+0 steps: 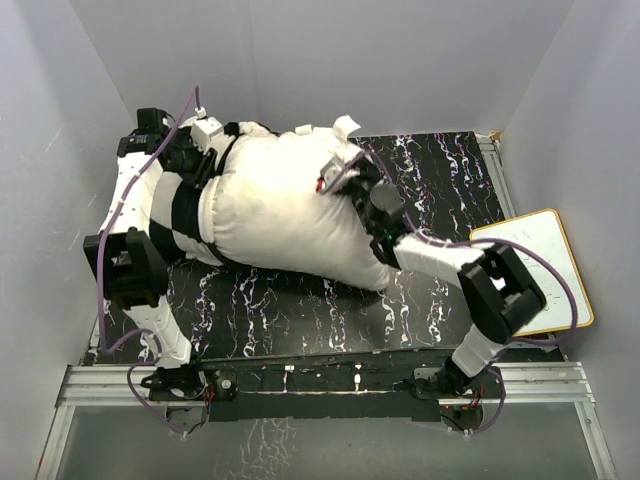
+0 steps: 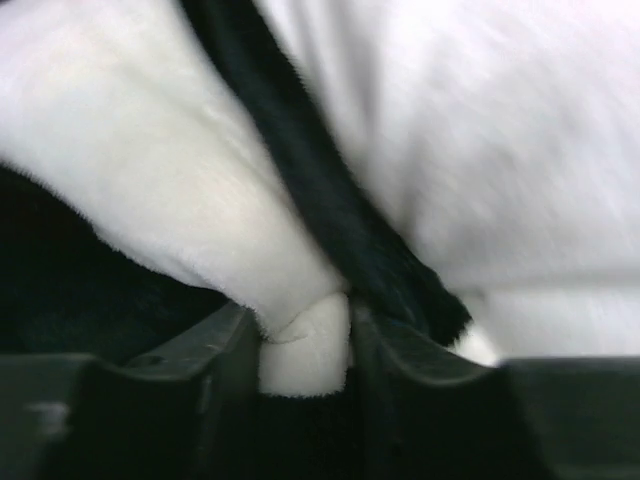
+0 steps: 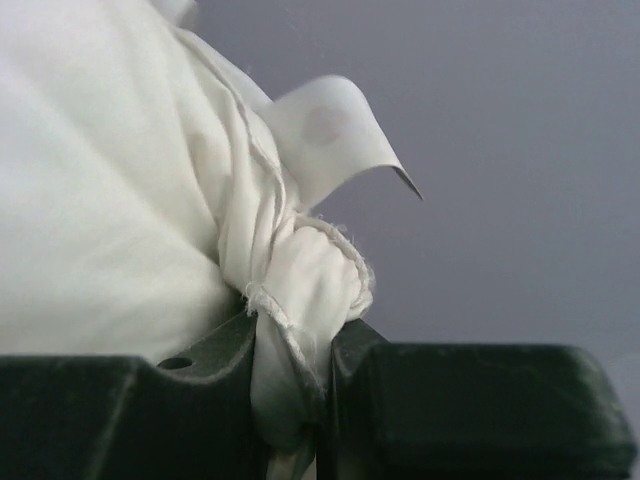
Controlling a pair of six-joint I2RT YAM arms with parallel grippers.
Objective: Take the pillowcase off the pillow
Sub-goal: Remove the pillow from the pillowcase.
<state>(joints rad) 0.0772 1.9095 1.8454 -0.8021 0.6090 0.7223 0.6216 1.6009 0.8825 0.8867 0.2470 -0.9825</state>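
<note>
pillow (image 1: pixel 290 200) fills table (image 1: pixel 300 310) middle, passage along near strip, board (image 1: pixel 530 235) perhaps blocking right edge

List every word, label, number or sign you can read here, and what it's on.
No readable text anywhere.
Sewn tag on the pillow: a faint round mark, too blurred to read.
White board at far right: faint marks, too small to read.
The pillowcase: no print.

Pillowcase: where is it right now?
In the top view, the pillowcase sits bunched around the left end of the pillow; the left gripper pinches a fold of it.
</note>
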